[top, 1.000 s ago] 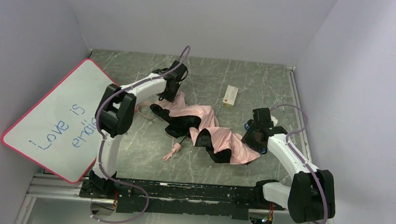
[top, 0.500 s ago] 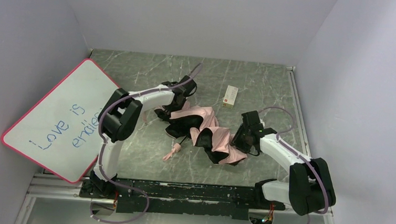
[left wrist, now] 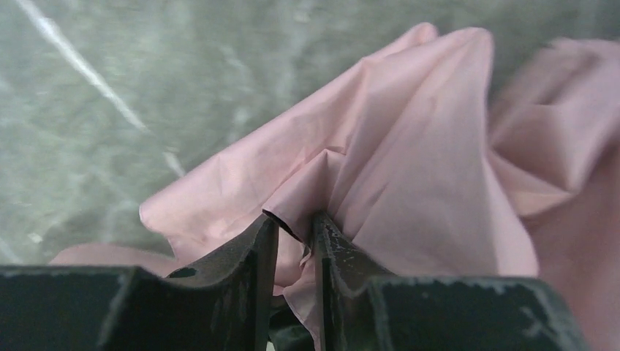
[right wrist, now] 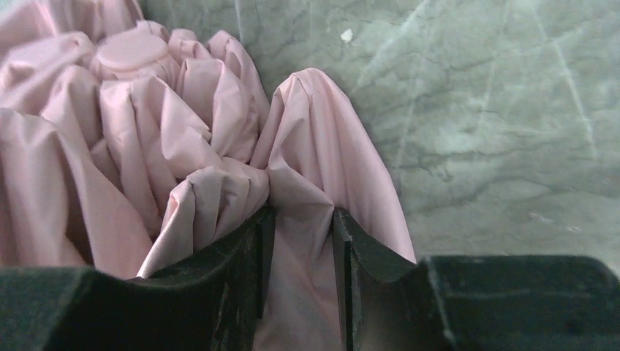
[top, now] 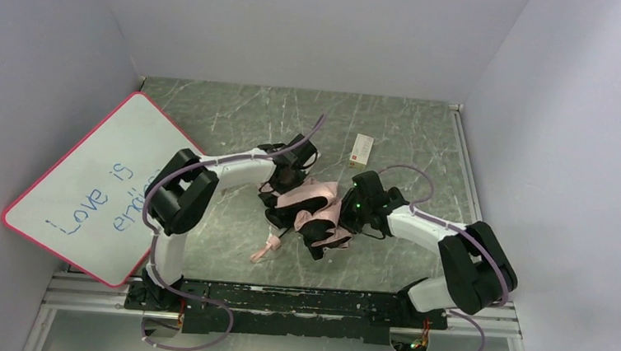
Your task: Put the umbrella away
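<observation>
The umbrella (top: 312, 199) lies bunched into a tight heap of pale pink and black fabric mid-table, its stubby pink handle (top: 267, 248) sticking out toward the near left. My left gripper (top: 287, 187) presses in from the heap's left, and in the left wrist view the left gripper (left wrist: 295, 221) is shut on a fold of the pink umbrella fabric (left wrist: 417, 146). From the right comes my right gripper (top: 348, 211); in the right wrist view the right gripper (right wrist: 301, 213) is shut on a pleat of the umbrella (right wrist: 110, 139), whose round pink cap (right wrist: 131, 50) shows beyond.
A pink-framed whiteboard (top: 84, 184) with blue writing leans against the left wall. A small white box (top: 362, 150) lies behind the umbrella. Grey walls close in the marbled green table (top: 426, 134) on three sides.
Both grippers have moved toward each other, squeezing the spread-out umbrella fabric into a compact heap at the centre. The left jaws have narrowed on the fabric.
</observation>
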Tool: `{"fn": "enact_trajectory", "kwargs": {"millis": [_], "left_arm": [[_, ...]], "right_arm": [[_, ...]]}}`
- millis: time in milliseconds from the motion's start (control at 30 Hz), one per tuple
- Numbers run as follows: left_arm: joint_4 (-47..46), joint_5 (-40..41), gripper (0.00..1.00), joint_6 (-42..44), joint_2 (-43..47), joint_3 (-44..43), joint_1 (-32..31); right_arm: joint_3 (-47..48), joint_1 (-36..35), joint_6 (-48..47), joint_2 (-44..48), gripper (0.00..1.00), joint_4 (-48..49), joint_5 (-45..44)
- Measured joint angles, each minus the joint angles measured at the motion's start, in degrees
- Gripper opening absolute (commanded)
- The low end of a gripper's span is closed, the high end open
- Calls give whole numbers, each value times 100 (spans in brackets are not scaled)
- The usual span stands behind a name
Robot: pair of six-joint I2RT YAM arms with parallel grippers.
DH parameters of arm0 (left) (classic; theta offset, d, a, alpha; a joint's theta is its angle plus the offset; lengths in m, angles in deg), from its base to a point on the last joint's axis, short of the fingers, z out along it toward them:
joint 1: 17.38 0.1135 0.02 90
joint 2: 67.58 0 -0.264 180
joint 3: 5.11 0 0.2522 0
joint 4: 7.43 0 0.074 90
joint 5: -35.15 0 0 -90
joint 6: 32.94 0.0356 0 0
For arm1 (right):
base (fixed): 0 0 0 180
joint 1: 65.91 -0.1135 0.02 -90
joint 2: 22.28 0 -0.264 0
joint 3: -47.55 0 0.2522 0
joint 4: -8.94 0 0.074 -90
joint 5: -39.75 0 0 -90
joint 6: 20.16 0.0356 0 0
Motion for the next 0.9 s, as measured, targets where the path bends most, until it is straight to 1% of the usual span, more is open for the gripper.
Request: {"fn": "enact_trajectory", "kwargs": {"millis": [200,300,400,567,700,900], "left_arm": [[-221,-647,29,-90,175,234,-452],[-304,-815,29,-155,181,264,-691],[-315,-841,29,-238,186,278,-739],[-219,-756,30,-428,186,254,-710],[-52,-671,33,-485,223,162,-527],[63,-358,38,-470,693,57,-175]], "right_arm": [[109,-42,590,-280,39,297,-72],[109,-42,835,-284,42,319,-177],[111,-39,896,-278,46,299,-310],[334,-42,654,-96,49,-153,-824],[570,-48,278,339,51,-645,-1353],[713,-52,-258,1084,54,-1272,-1967]]}}
